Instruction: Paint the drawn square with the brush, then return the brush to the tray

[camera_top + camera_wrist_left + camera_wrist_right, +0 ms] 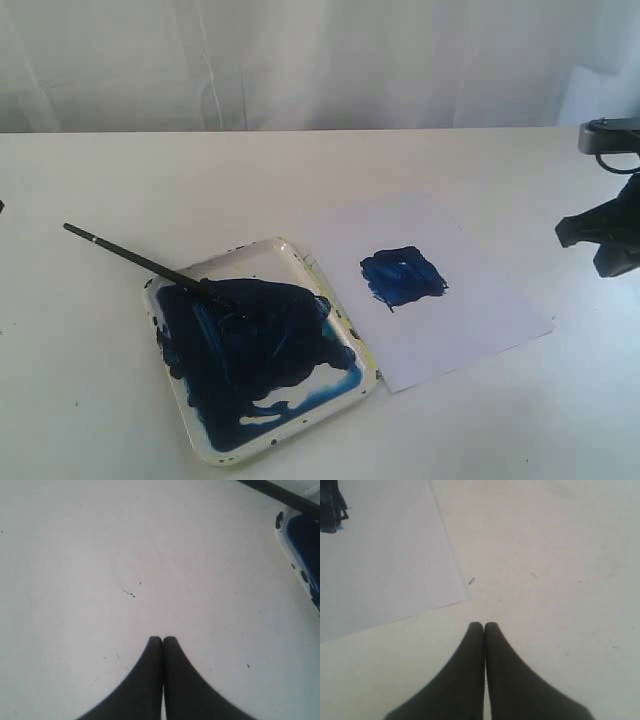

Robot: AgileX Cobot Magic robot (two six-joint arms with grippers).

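Paint is covering the drawn square point(403, 276) on the paper sheet point(480, 310), so the painting step is looking finished. The brush point(135, 257) is lying with its wet tip inside the tray point(369, 362) and its handle leaning out over the rim, probably so that paint is not reaching the worktop point(90, 390). The left pincer point(162, 640) and the right pincer point(484, 626) are both hanging closed and empty, well apart from brush and tray, as if nothing is remaining to grasp.
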